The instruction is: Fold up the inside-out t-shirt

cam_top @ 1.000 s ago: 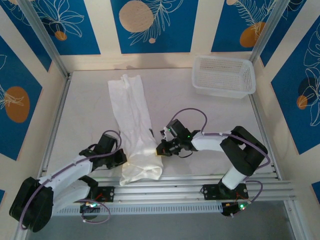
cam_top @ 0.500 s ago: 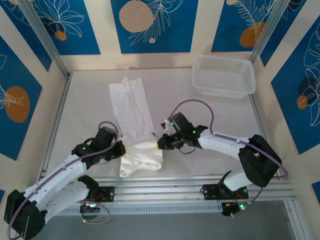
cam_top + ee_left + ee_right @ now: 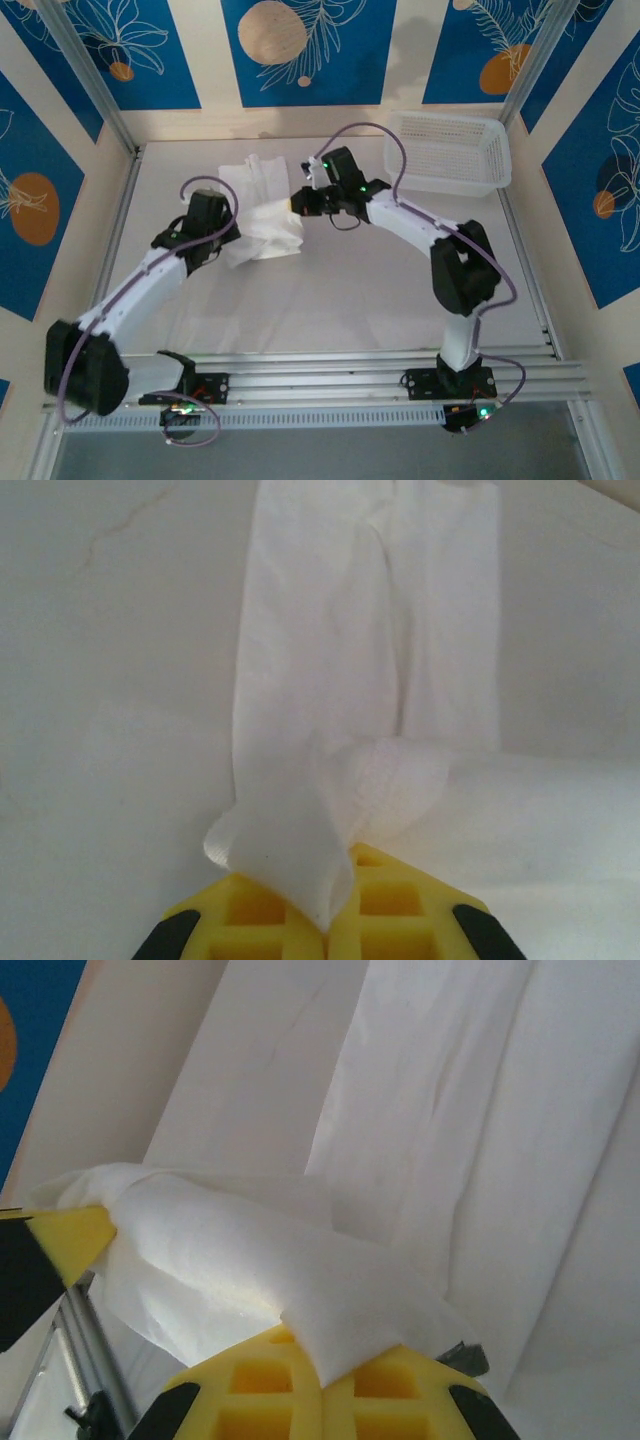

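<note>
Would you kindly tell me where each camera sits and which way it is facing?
Top external: fixed above and behind the arm bases, looking down on the table toward the basket; both arms show, the left fingers and right fingers shut on the t-shirt.
Left wrist: on the left arm, looking past the left fingers along the t-shirt.
Right wrist: on the right arm, looking past the right fingers at the pinched fold.
Shared: all three views show the same t-shirt.

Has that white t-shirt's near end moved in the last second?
Yes. The near end of the thin white cloth t-shirt has gone from the front metal rails toward the white plastic mesh basket, pinched by the left gripper and right gripper.
</note>
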`<state>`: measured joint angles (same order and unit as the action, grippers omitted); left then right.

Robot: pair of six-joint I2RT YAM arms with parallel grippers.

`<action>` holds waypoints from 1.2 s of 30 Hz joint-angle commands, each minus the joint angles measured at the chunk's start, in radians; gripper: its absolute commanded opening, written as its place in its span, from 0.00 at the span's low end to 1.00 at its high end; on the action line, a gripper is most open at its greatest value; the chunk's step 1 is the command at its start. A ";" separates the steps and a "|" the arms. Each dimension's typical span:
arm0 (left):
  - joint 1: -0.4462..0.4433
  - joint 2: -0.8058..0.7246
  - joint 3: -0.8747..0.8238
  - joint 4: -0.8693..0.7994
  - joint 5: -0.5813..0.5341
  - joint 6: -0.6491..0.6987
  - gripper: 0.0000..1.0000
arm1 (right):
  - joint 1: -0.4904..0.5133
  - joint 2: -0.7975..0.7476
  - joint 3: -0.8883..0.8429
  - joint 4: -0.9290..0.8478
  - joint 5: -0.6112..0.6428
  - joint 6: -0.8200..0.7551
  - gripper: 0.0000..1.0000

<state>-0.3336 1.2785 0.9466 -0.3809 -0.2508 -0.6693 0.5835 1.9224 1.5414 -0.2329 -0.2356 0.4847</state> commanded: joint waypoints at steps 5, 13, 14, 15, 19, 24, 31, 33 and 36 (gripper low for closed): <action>0.140 0.329 0.222 0.204 0.007 0.076 0.00 | -0.059 0.270 0.354 -0.096 0.046 -0.097 0.10; 0.246 0.470 0.359 0.296 0.163 0.094 0.44 | -0.124 0.486 0.822 -0.459 -0.020 -0.239 0.53; 0.247 0.450 0.351 0.302 0.186 0.105 0.46 | -0.127 0.474 0.819 -0.482 -0.013 -0.261 0.54; 0.248 0.422 0.342 0.299 0.212 0.117 0.48 | -0.129 0.455 0.804 -0.505 -0.023 -0.282 0.54; 0.248 0.296 0.233 0.222 0.236 0.108 0.48 | -0.125 0.354 0.664 -0.576 -0.057 -0.348 0.53; 0.248 0.186 0.026 0.153 0.199 0.077 0.48 | -0.090 0.142 0.201 -0.289 -0.097 -0.235 0.52; 0.276 0.253 -0.129 0.248 0.303 0.058 0.48 | 0.043 0.153 -0.003 0.051 -0.011 0.017 0.53; 0.284 0.304 -0.116 0.274 0.366 0.063 0.48 | 0.062 0.212 0.038 0.062 0.017 0.043 0.54; 0.287 0.358 -0.109 0.324 0.389 0.050 0.48 | 0.074 0.315 0.149 0.008 0.023 0.060 0.53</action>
<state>-0.0605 1.6093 0.8207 -0.1310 0.0608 -0.6029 0.6666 2.1654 1.6131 -0.2661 -0.2424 0.4774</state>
